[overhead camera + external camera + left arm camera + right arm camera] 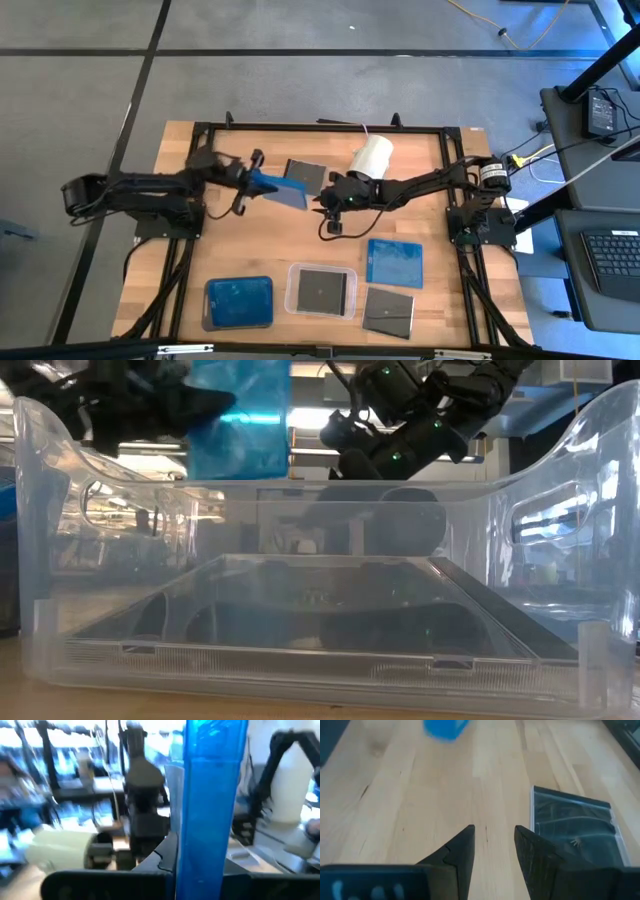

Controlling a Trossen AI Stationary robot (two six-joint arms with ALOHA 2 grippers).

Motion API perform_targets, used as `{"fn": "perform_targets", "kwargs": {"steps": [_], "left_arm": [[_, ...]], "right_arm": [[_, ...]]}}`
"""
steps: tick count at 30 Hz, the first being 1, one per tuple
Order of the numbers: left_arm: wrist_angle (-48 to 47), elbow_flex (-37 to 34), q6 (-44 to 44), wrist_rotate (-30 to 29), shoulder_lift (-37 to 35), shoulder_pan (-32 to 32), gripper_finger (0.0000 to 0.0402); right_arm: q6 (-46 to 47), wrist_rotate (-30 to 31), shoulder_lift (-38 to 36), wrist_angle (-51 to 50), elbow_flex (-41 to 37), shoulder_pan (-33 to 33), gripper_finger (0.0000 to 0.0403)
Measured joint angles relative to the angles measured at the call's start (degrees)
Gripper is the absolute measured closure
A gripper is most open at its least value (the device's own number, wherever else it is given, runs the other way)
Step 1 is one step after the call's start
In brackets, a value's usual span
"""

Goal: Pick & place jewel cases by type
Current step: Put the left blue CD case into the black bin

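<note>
Left gripper (252, 180) — closed on a translucent blue jewel case (280, 189), held edge-up and lifted clear of the table (250, 250); in the left wrist view the case (210, 805) stands as a vertical blue band between the fingers.

Right gripper (333, 215) — fingers (457, 852) parted by a narrow gap, holding nothing, above bare wood near the table's middle.

Dark jewel case (304, 176) — flat on the table, just beside the lifted blue one; the right wrist view shows it (575, 827) too.

Blue jewel case (394, 263) — flat, right of the clear tray (322, 290), which contains a dark case.

Dark case (389, 311) — near front edge.

Dark grey tray (239, 302) — holds a blue case.

White cylinder (371, 156) — at rear.
</note>
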Motion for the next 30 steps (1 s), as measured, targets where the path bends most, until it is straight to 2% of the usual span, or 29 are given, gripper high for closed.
{"fn": "perform_targets", "kwargs": {"steps": [6, 9, 13, 17, 21, 26, 30], "left_arm": [[28.3, -13.8, -7.2, -10.1, -0.7, -2.0, 0.0384], [28.8, -13.3, -7.6, -11.0, -0.6, -4.4, 0.0384], [29.1, -12.7, -4.8, -11.9, -0.1, -7.9, 0.0384], [28.6, -12.7, -2.6, -14.6, -0.1, -9.9, 0.0384], [28.6, -12.7, -1.7, -14.6, -0.1, -10.4, 0.0384], [29.9, -12.7, -0.8, -16.6, -0.1, -10.9, 0.0384], [30.1, -12.7, -0.8, -17.3, -0.1, -11.0, 0.0384]], "right_arm": [[-0.5, 0.0, 0.0, 10.3, 0.0, 1.0, 0.026], [-1.4, -0.6, 0.0, 19.0, 0.1, 1.2, 0.026], [-0.9, -1.9, 0.0, 24.4, 0.0, 1.5, 0.026], [0.2, -5.7, 0.0, 24.7, 0.1, 1.7, 0.026], [-0.1, -9.5, 0.0, 24.1, 0.1, 2.3, 0.026], [-3.2, -1.1, 0.1, 20.0, 0.1, 3.3, 0.026], [-4.5, -0.3, 0.1, 19.6, 0.0, 3.2, 0.026]]}}
